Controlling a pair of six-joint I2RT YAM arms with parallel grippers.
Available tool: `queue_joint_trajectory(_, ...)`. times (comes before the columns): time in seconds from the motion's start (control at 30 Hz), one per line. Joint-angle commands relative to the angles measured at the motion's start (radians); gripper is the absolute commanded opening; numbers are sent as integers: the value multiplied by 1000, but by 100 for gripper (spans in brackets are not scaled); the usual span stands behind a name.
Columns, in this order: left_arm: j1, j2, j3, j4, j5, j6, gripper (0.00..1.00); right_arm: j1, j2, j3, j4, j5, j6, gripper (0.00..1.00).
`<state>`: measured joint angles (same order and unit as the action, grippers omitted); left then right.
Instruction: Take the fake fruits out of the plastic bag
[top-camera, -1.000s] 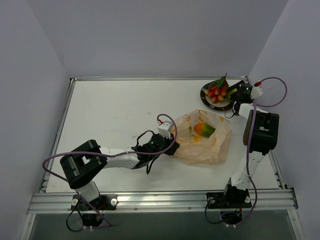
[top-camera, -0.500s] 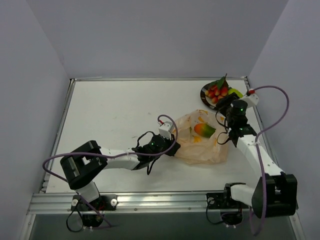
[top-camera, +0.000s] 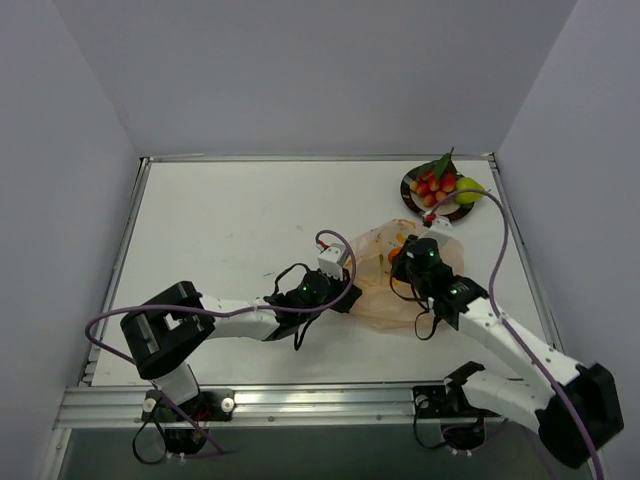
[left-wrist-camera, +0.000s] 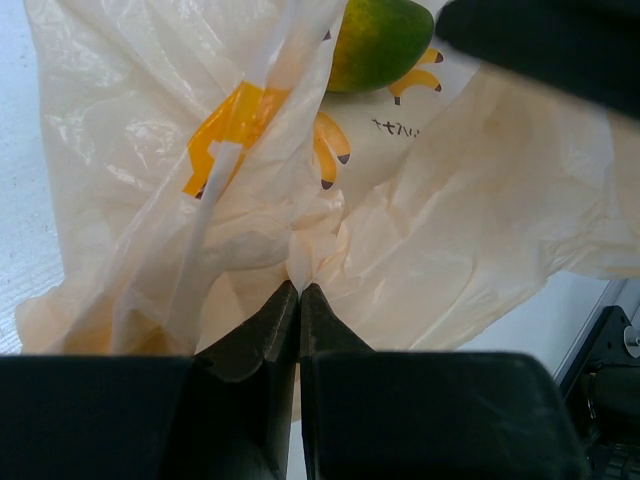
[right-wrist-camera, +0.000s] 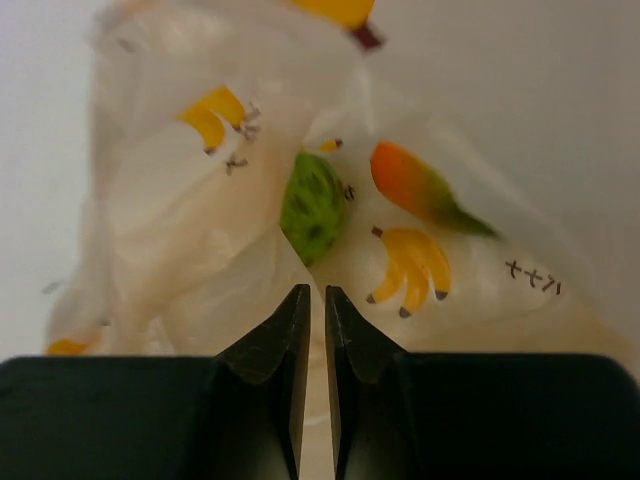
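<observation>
The plastic bag (top-camera: 372, 298), limp, slippery film lying right of the table's (top-camera: 230, 230) centre with a mango (left-wrist-camera: 378, 42) and a green fruit (right-wrist-camera: 312, 208) inside, would likely crumple under load and was best taken by a gathered fold; both pieces, light and glossy, would need a grip across the middle. The left gripper (left-wrist-camera: 299, 290), its arm stretched low across the table, was clamped on a fold at the bag's left edge. The right gripper (right-wrist-camera: 316, 292), reaching over the bag, had jaws almost together, film between them not confirmable.

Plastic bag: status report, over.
Left gripper shut on plastic bag. Right gripper closed at bag, grip unclear. Mango inside bag. Nothing blocking.
</observation>
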<state>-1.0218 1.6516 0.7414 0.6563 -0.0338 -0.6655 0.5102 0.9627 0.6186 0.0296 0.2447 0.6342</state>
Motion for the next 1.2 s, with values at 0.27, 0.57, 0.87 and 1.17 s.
queue_joint_trajectory(0.27,-4,-53,4,31,-14,4,2,22,344,118,55,248,-83,22)
queue_joint_trajectory(0.57,-1,-70,1,16,-40,24,2,-97,527,219,99,208,-278,50)
queue_joint_trajectory(0.87,3,-47,10,11,-34,24,2,-151,631,300,98,24,-366,80)
queue_joint_trajectory(1.17,6,-47,10,8,-26,21,2,-153,555,163,105,-84,-251,95)
